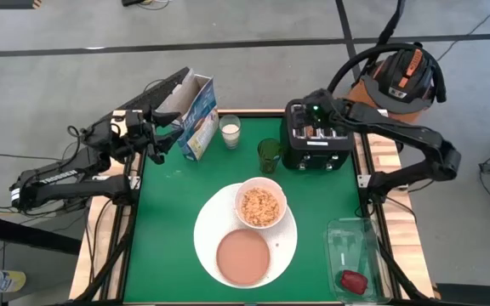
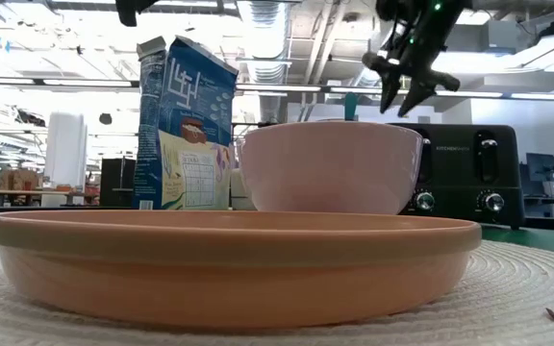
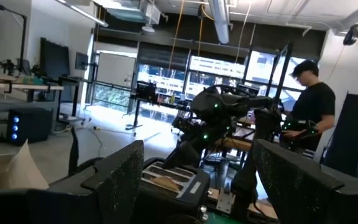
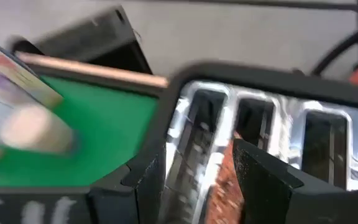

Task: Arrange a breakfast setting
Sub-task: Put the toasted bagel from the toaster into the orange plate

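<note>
Right end effector (image 1: 317, 127) hangs over the black toaster (image 1: 316, 155), fingers spread, a brown bagel piece between them in the slot. Left end effector (image 1: 156, 129) hovers spread beside the blue cereal box (image 1: 198, 117). Cereal bowl (image 1: 260, 202) and pink plate (image 1: 243, 255) sit on the white placemat (image 1: 204, 229).

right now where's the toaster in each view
High view: black toaster at the table's far edge, right of centre, right hand above it.
Low view: right of the bowl, behind it.
Left wrist view: low centre, between the fingers.
Right wrist view: fills the centre and right of the frame, slots up.
Shared landmark: cereal box.
</note>
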`<action>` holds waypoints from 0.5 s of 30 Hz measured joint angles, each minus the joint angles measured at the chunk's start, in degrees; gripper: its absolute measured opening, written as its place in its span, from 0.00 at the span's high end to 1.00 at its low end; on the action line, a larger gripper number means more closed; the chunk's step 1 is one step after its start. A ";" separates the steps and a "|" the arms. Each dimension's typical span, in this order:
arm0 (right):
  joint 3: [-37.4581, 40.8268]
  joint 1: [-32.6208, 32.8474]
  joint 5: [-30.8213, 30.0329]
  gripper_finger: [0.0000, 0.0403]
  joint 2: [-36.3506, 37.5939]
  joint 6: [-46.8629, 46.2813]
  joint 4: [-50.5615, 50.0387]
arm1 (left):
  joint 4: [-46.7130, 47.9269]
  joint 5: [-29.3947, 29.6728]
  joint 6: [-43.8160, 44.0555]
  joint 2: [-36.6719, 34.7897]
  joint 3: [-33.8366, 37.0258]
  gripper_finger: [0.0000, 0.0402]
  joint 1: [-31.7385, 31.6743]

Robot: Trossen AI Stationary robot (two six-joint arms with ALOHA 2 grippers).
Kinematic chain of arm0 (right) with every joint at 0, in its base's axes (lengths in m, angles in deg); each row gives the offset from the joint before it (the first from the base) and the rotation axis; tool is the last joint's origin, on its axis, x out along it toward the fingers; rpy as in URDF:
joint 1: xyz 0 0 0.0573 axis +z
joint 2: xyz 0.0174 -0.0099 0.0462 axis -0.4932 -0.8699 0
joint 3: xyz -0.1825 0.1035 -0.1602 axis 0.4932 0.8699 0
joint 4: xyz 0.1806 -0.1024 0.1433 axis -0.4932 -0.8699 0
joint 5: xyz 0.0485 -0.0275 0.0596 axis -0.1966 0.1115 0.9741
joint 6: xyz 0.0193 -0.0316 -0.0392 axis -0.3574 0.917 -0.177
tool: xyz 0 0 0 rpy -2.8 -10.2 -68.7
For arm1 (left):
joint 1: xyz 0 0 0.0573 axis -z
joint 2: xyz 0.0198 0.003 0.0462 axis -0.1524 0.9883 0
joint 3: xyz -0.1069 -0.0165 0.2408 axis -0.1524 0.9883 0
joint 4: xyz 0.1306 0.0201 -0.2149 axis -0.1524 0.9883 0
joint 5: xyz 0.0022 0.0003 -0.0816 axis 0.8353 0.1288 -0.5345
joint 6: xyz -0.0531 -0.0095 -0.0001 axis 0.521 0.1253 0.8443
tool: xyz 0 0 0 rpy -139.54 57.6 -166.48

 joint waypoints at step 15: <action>-0.02 -0.39 -0.35 0.49 -6.88 -2.48 -7.33 | 0.04 -0.13 -1.58 -0.02 0.00 0.28 0.00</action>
